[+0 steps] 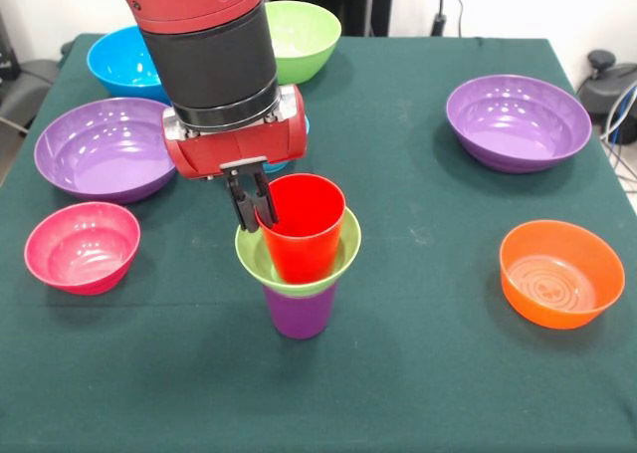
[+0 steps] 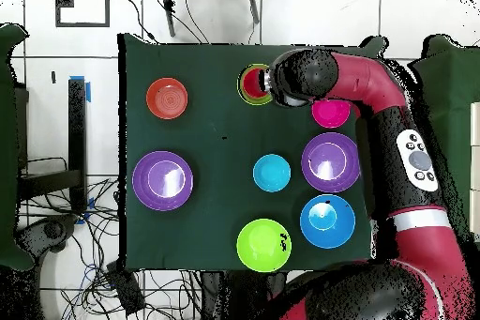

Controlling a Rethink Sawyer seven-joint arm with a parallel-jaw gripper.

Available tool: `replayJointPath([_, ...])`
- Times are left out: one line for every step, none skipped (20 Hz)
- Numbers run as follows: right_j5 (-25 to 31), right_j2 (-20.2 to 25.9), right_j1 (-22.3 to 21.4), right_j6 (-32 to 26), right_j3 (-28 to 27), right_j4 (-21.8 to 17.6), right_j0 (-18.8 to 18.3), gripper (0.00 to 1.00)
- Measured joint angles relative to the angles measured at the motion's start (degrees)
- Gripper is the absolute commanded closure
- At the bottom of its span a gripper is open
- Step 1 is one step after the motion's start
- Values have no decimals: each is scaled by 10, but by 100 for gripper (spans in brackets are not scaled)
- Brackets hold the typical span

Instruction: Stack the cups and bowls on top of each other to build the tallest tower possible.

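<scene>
The tower stands mid-table: a purple cup (image 1: 300, 312) at the bottom, a small lime green bowl (image 1: 257, 257) seated on it, and a red cup (image 1: 303, 229) standing in the bowl. From overhead the tower (image 2: 253, 83) shows as a red disc ringed in green beside the arm's wrist. My gripper (image 1: 250, 201) comes down at the red cup's left rim, its two dark fingers close together with the rim between them, shut on it. The other bowls lie loose around the table.
Two wide purple bowls (image 1: 105, 146) (image 1: 518, 121), a blue bowl (image 1: 124, 60), a large lime green bowl (image 1: 304, 37), a pink bowl (image 1: 82, 246) and an orange bowl (image 1: 560, 272) ring the tower. A small blue bowl (image 2: 272, 173) sits behind the gripper.
</scene>
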Motion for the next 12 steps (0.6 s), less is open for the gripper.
replayJointPath([0,0,0,0,0,0,0,100])
replayJointPath([0,0,0,0,0,0,0,100])
replayJointPath([0,0,0,0,1,0,0,100])
replayJointPath([0,0,0,0,1,0,0,100])
replayJointPath([-4,0,0,0,2,0,-1,0])
replayJointPath([-4,0,0,0,2,0,-1,0])
replayJointPath([-5,0,0,0,2,0,-1,0])
replayJointPath([-5,0,0,0,2,0,-1,0])
replayJointPath([-8,0,1,0,3,-1,-1,0])
replayJointPath([-11,0,0,0,5,-1,-1,0])
replayJointPath([-13,0,1,0,6,-2,-1,0])
replayJointPath([-14,0,1,0,8,-2,-1,0])
